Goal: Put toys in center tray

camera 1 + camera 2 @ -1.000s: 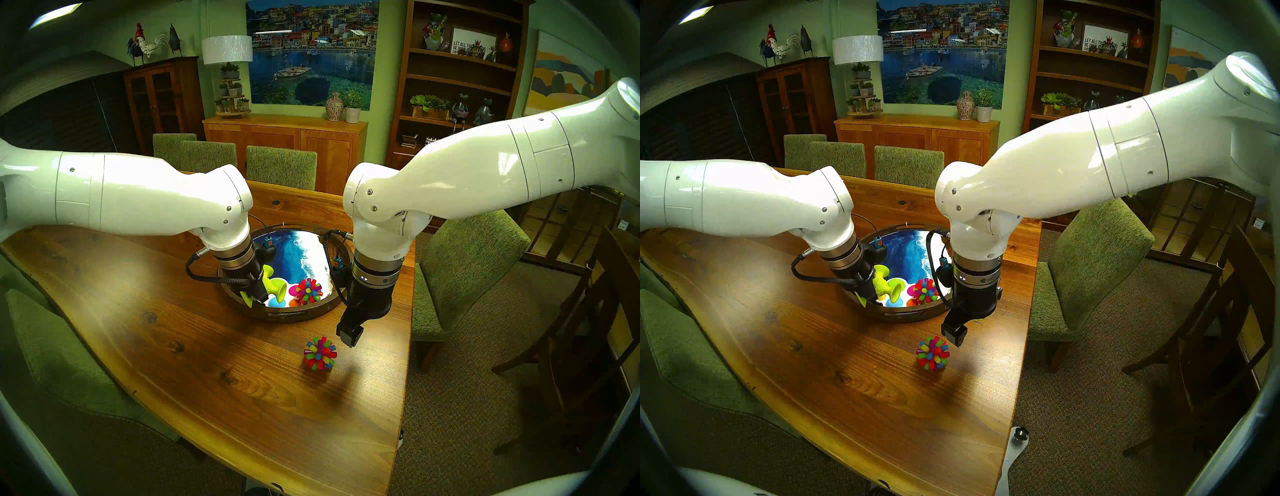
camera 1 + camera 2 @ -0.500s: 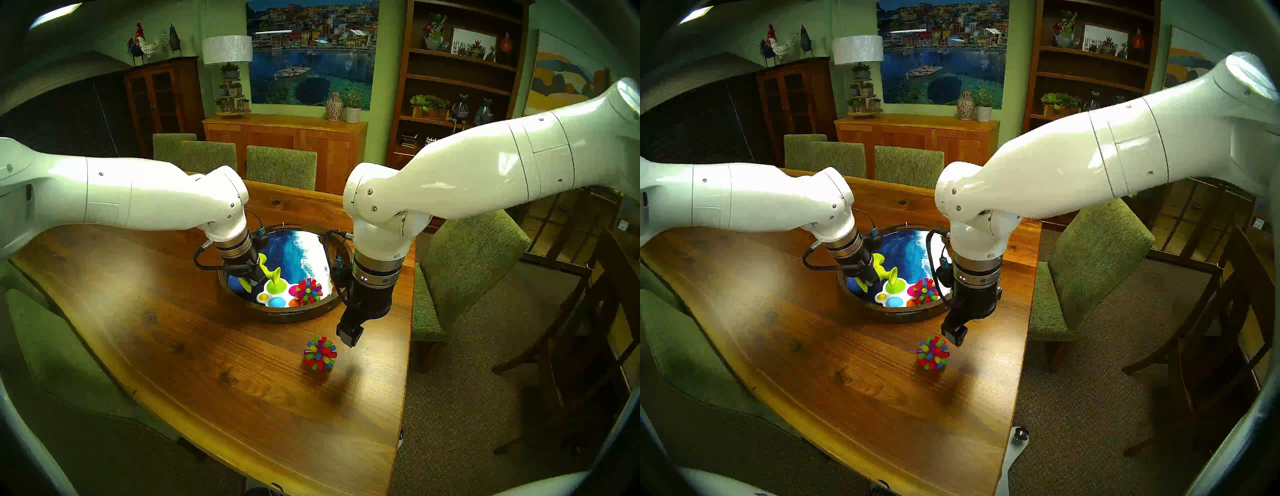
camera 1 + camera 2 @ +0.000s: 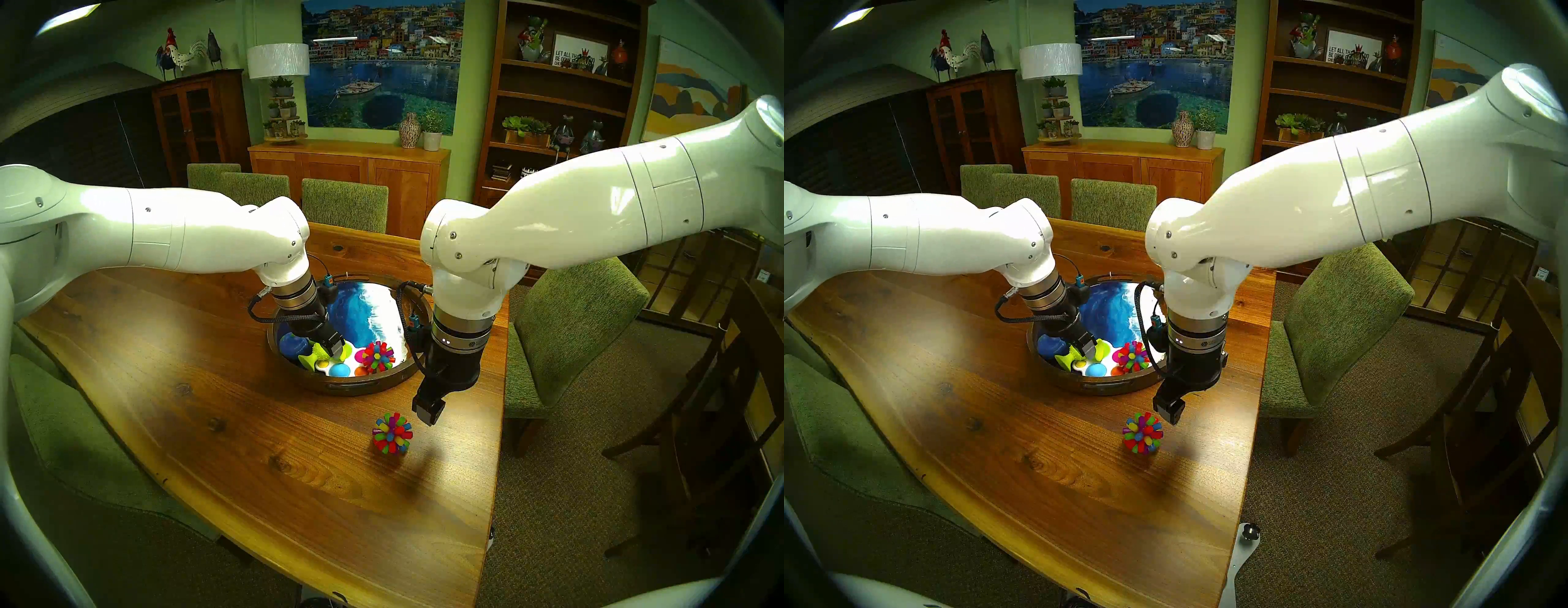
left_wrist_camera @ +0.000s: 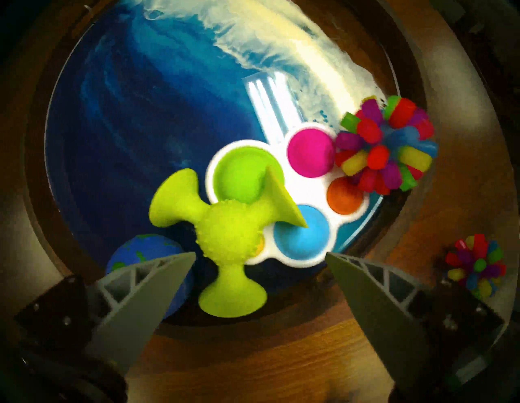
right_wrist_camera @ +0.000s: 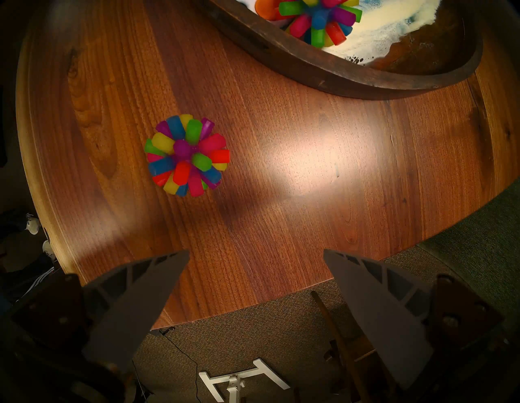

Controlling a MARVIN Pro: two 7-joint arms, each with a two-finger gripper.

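Note:
The center tray (image 3: pixel 360 388) holds a globe ball (image 3: pixel 290 344), a white board with coloured domes (image 3: pixel 339 370), a spiky ball (image 3: pixel 377 356) and the lime-green suction toy (image 3: pixel 312 358). In the left wrist view the suction toy (image 4: pixel 225 233) lies partly on the board (image 4: pixel 304 191), next to the globe ball (image 4: pixel 140 253). My left gripper (image 3: pixel 335 348) is open just above it, with both fingers clear of the toy. A second spiky ball (image 3: pixel 392 433) sits on the table in front of the tray. My right gripper (image 3: pixel 428 414) is open and empty, a little right of this ball (image 5: pixel 187 154).
The wooden table (image 3: pixel 254 446) ends close behind the right gripper, at its right edge (image 5: pixel 281 304). A green chair (image 3: pixel 572 331) stands at that side. More green chairs (image 3: pixel 343 204) stand at the far side.
My left gripper has moved right and down into the tray and has opened. The lime-green suction toy has left it and now lies in the tray. The right arm has not moved.

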